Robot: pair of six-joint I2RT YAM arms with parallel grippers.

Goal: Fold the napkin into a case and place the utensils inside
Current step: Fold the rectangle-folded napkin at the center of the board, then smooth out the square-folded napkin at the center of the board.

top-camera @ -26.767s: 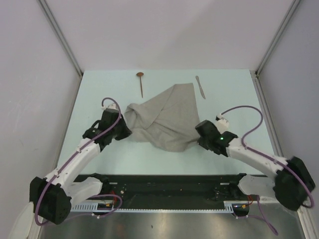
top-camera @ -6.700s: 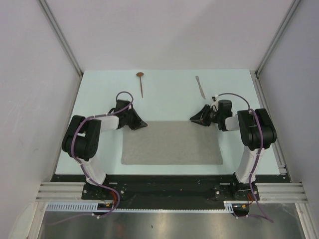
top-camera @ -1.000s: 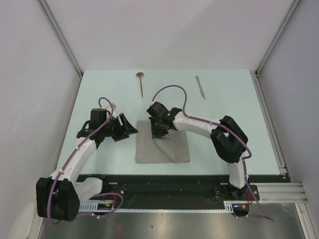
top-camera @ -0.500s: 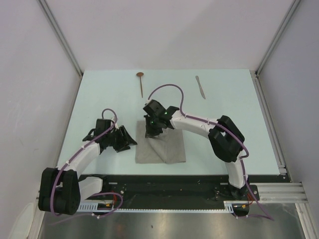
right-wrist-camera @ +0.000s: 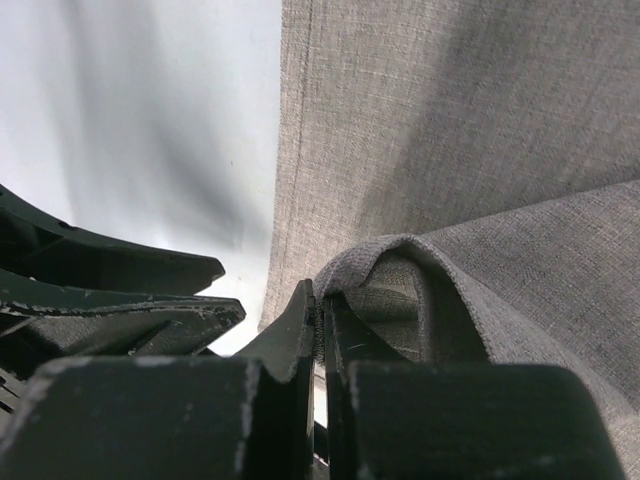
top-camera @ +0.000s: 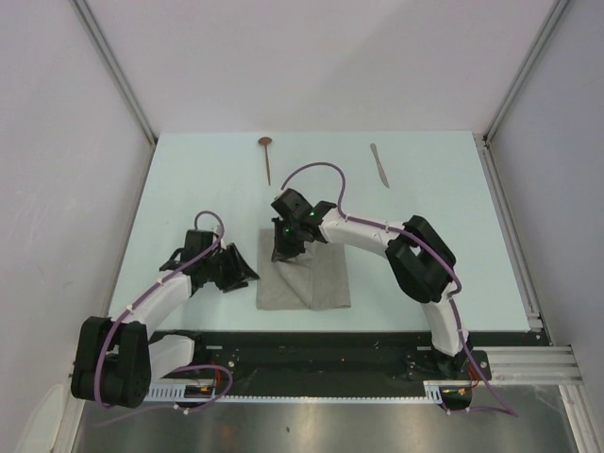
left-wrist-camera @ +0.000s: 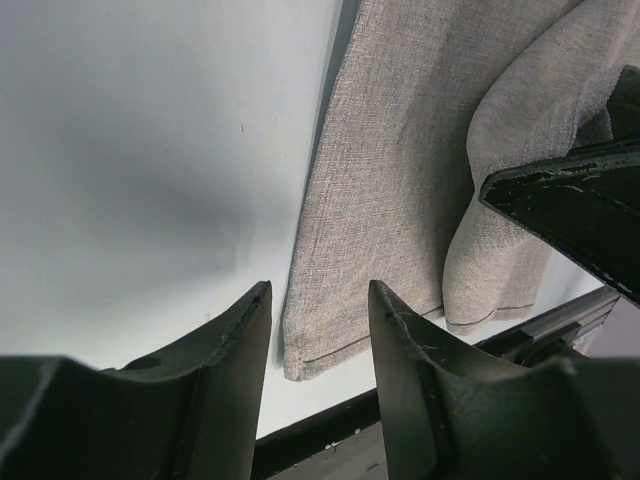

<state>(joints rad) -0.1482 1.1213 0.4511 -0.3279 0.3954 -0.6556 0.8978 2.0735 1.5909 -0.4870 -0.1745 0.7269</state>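
Observation:
The grey-beige napkin (top-camera: 307, 280) lies folded near the table's front edge, with a raised flap at its far left. My right gripper (top-camera: 284, 249) is shut on that flap's edge (right-wrist-camera: 372, 262), which bulges up beside the jaws. My left gripper (top-camera: 242, 270) stands open just left of the napkin with nothing between its fingers; in the left wrist view the napkin's near left corner (left-wrist-camera: 303, 352) lies beyond the gap. The spoon (top-camera: 267, 157) and the knife (top-camera: 379, 164) lie at the far side of the table, apart from both grippers.
The black rail (top-camera: 321, 344) runs along the table's near edge, close to the napkin's front hem. Grey walls enclose the table on the left, back and right. In the right wrist view the left gripper's fingers (right-wrist-camera: 130, 290) sit close to the napkin's left edge.
My left gripper has moved nearer the front edge and its jaws have narrowed. The right gripper has drawn the held flap a little to the left, so the folded napkin looks narrower.

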